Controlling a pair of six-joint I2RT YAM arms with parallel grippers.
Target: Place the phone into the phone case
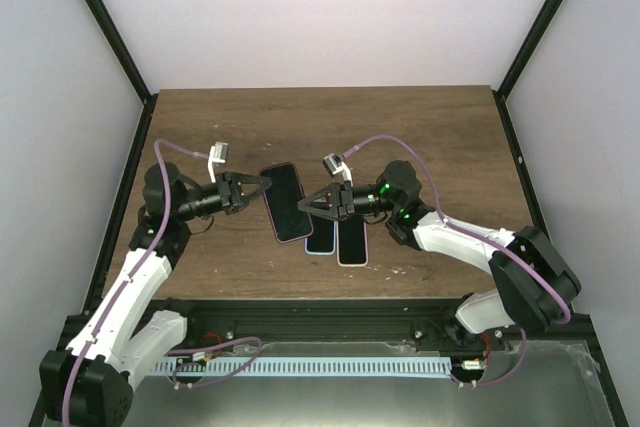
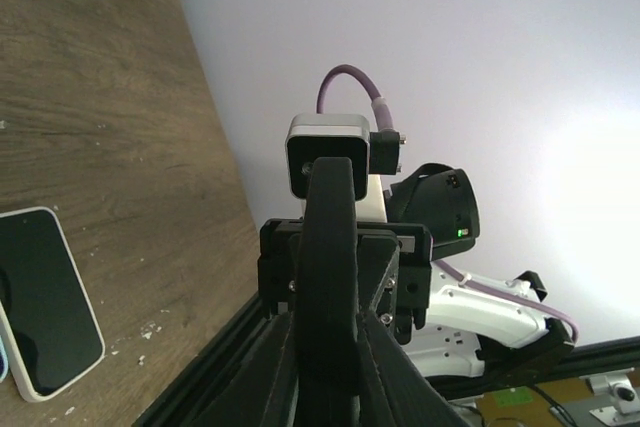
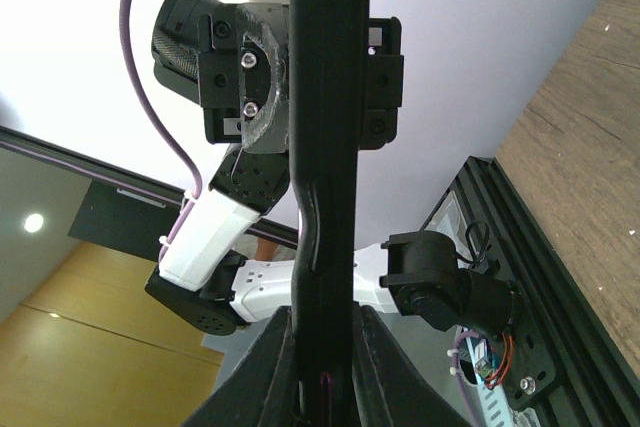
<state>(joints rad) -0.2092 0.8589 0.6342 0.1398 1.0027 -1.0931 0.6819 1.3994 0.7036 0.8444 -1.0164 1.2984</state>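
Top view: left gripper and right gripper face each other, each clamped on an opposite edge of the same pink-edged phone. Can't tell if it is already in a case, but it is held up off the table. Just under and behind the right gripper, a blue-edged phone and a white-edged phone lie flat, side by side.

Left wrist: gripper fingers pressed onto the pink-edged phone, seen edge-on as a black bar running straight out from the jaws. The right arm's wrist is directly beyond it. White-edged phone lies on the table, off to the left of the fingers.

Right wrist: gripper pinches the same phone, again edge-on, running from the jaws to the top of the view. The left arm is behind it, table at far right.
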